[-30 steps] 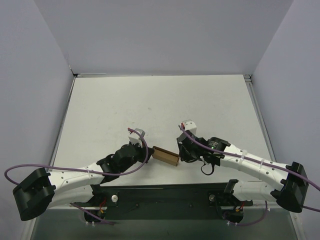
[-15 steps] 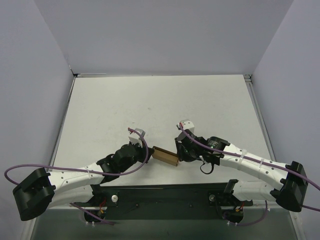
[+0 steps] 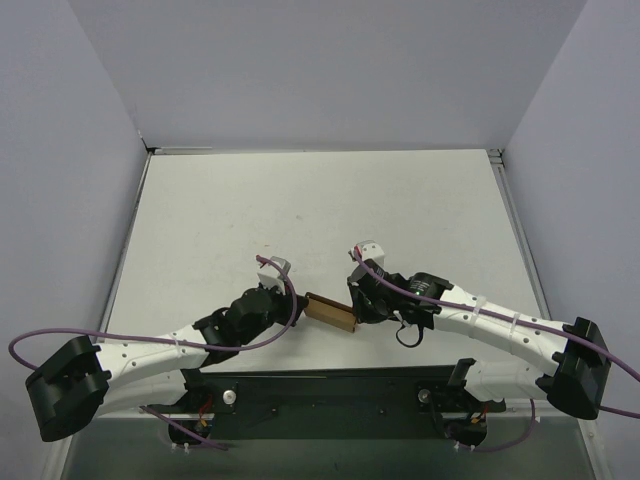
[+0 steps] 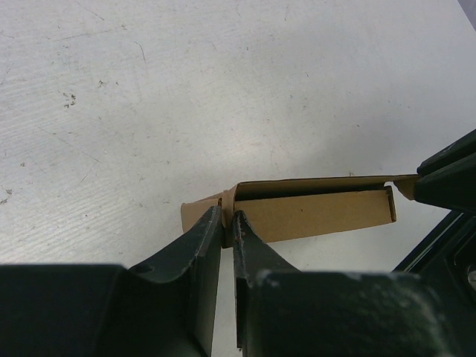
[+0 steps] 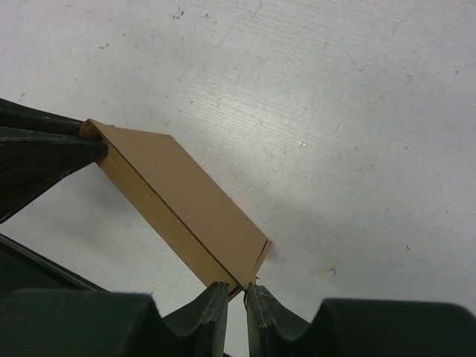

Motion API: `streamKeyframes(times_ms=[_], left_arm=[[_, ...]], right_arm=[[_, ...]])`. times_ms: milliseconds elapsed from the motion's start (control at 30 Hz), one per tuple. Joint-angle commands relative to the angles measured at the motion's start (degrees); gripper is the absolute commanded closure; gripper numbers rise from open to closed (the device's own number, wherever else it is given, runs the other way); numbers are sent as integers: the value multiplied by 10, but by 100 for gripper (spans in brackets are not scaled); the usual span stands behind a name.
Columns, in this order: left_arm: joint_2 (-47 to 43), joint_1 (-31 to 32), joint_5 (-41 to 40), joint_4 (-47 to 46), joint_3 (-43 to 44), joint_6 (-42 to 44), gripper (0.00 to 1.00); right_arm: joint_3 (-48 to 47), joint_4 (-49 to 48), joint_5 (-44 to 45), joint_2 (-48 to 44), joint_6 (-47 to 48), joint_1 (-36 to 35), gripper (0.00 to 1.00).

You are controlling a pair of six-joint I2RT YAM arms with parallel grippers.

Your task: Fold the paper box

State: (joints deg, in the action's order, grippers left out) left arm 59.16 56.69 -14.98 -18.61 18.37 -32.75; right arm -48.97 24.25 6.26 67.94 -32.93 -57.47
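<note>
My left claw [image 4: 227, 222] is nearly shut, its jaws pinching the thin left end of the paper box [image 3: 332, 312]. The box stretches between my two claws, low over the table [image 3: 320, 200] close to the near edge and about midway across. I cannot tell whether it rests on the surface. It looks like a flat, narrow sleeve with its top panel slightly ajar. My right claw [image 5: 236, 291] is also almost closed, nipping the box's right corner beside a small end flap.

I judge I am mid-fold: the body is formed and the ends are not yet tucked. Next, one claw should hold firm while the other releases and presses a flap home.

The black base rail [image 3: 330, 388] crowds the near side, so working room lies far and outward, toward the walls.
</note>
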Motion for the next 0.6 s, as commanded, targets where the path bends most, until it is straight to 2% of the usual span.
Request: streamKeyframes(times_ms=[0,233,367,567], left_arm=[[7,5,13,51,11,8,80],[7,5,14,51,11,8,80],[6,5,14,51,11,8,80],[8,10,16,43,6,5,80]], right_arm=[[3,7,14,7,1,-4,81],[3,6,20,13,2,-4,86],[2,7,17,13,-1,-4,99],[-8,3,18,18,-26,-4,100]])
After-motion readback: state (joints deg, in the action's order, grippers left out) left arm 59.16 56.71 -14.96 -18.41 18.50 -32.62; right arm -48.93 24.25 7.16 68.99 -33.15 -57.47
